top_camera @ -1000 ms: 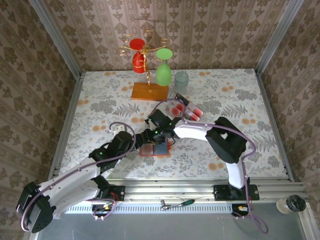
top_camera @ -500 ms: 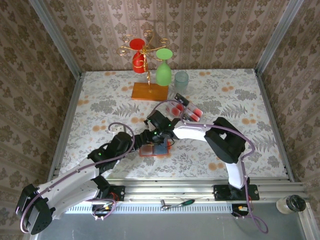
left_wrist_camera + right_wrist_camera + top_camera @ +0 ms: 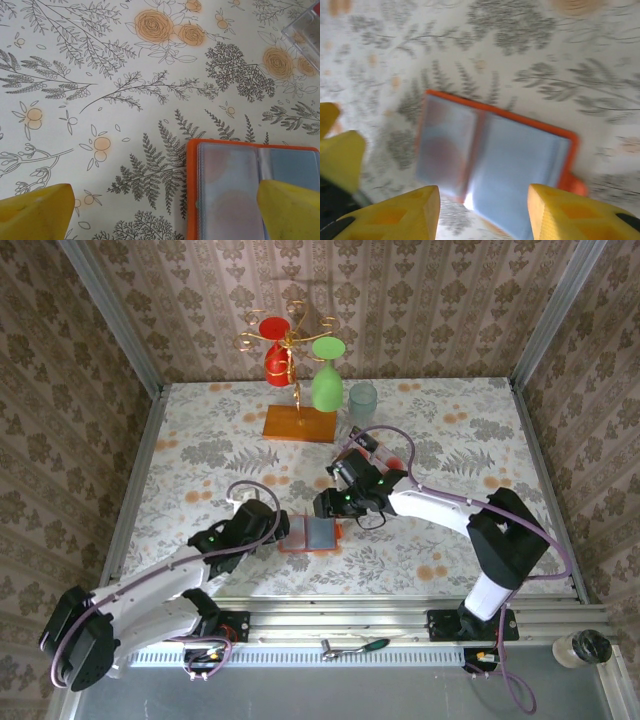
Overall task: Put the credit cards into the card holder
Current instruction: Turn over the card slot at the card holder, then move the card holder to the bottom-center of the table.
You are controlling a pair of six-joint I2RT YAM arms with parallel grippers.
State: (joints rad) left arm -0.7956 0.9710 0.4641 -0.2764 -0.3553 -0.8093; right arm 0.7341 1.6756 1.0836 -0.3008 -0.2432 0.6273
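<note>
Left claw (image 3: 165, 212) open wide, empty; holder (image 3: 235, 185) lies spread flat, partly under its right finger. Right claw (image 3: 482, 210) open, empty, above holder.

We record bright, even overhead light. The glass rack (image 3: 298, 423) casts a faint shadow on the back wall (image 3: 400, 300). Motion blur smears the card holder (image 3: 490, 150) in the right wrist view; the left wrist view is sharp.

Gold wire glass rack (image 3: 293, 343) on an orange base (image 3: 298, 423), far side of the flowered tablecloth (image 3: 200, 445). Red glass (image 3: 275, 365) hangs at its left, green glass (image 3: 326, 388) at its right. Pale tumbler (image 3: 362, 400) just right of the rack. Ratchet wrench well apart, nearest the camera.
</note>
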